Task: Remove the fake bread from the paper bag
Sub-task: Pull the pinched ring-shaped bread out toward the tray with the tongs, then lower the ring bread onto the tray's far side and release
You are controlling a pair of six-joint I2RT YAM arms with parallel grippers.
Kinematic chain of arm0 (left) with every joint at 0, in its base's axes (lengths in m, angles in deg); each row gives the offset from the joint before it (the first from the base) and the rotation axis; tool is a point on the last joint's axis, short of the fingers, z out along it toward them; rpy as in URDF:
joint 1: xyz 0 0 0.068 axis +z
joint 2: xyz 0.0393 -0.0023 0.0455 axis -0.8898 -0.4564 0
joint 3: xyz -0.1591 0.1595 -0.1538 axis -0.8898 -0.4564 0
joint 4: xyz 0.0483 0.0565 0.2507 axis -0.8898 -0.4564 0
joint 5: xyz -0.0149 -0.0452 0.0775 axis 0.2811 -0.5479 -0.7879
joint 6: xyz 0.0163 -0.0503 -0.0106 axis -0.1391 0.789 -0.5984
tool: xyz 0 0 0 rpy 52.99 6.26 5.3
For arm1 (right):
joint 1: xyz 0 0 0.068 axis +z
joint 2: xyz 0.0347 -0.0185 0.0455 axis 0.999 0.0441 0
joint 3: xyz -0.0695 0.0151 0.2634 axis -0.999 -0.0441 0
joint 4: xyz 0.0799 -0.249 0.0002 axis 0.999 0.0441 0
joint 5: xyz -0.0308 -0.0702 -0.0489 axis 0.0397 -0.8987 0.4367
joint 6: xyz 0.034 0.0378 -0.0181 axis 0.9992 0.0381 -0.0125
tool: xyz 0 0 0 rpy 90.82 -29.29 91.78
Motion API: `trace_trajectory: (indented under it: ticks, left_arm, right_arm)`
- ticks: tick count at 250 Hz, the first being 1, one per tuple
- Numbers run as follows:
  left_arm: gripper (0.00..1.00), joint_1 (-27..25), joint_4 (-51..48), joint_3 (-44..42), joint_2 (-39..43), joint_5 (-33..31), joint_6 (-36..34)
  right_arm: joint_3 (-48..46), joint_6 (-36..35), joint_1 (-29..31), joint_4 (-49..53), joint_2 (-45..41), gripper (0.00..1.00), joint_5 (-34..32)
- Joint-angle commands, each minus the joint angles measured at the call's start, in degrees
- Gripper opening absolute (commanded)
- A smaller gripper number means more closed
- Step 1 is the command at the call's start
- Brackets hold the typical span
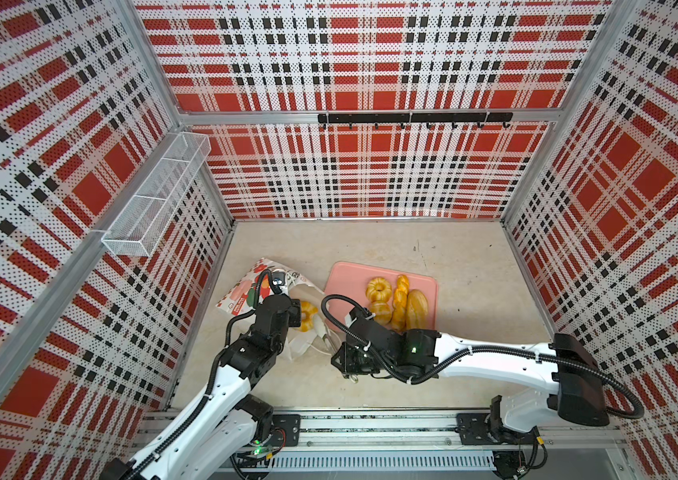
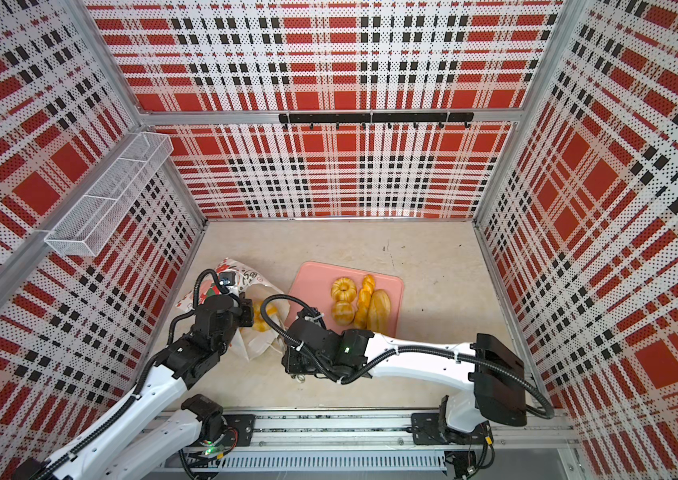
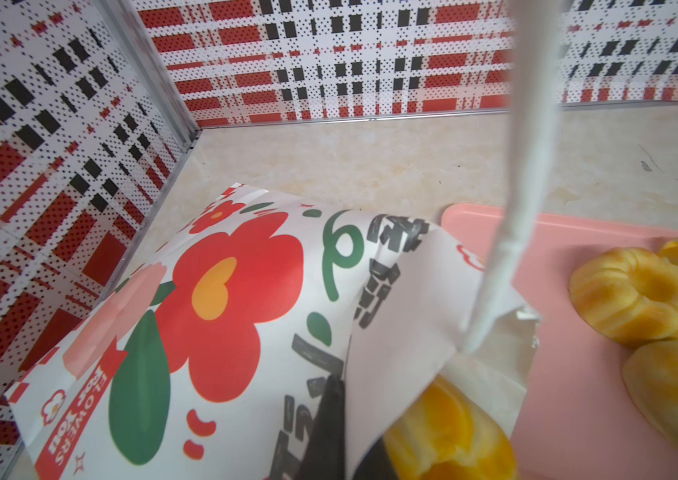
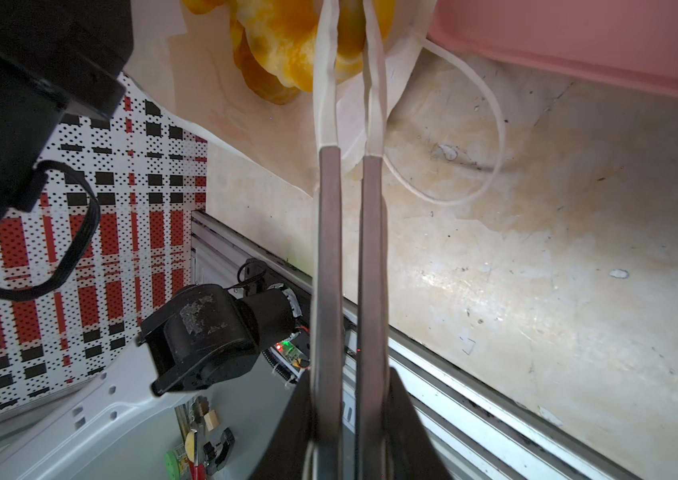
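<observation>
The paper bag (image 1: pixel 241 295), laid sideways at 9 o'clock of the tray (image 1: pixel 343 276), is pinched by the left gripper (image 3: pixel 331 390) so its mouth gapes. The bread ring (image 1: pixel 308 316) inside is reached by the right gripper (image 4: pixel 350 50), its fingers pressed almost together.

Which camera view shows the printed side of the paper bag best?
The left wrist view: the paper bag is large there, its red flowers and lettering sharp. In both top views the left arm covers much of it. The right wrist view shows only plain paper at its mouth.
</observation>
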State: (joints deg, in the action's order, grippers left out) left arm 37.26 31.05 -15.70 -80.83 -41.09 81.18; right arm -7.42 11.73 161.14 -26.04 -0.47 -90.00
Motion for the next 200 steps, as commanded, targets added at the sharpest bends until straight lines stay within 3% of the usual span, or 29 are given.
trace_trajectory:
  ticks: [1,41,100,140,200]
  left_arm:
    - [0.00,-0.18,4.95,0.74,-0.69,-6.75,2.77]
    - [0.00,0.96,6.53,1.85,-3.48,-9.34,1.62]
    - [0.00,6.86,1.68,1.22,-0.78,-2.03,0.85]
    - [0.00,10.06,-3.14,0.81,5.84,2.60,-1.14]
    - [0.00,10.03,-9.80,1.01,12.50,9.20,-2.83]
  right_arm:
    - [-0.16,-0.57,0.77,0.62,-5.29,0.00,-4.29]
    - [-0.80,-0.61,0.73,4.82,-10.38,0.00,-7.97]
    - [-0.65,-2.07,0.03,11.72,-17.91,0.00,-12.72]
    - [-1.98,-5.24,-6.04,11.79,-19.00,0.00,-7.03]
    - [-1.97,-9.85,-15.59,9.34,-13.87,0.00,-1.66]
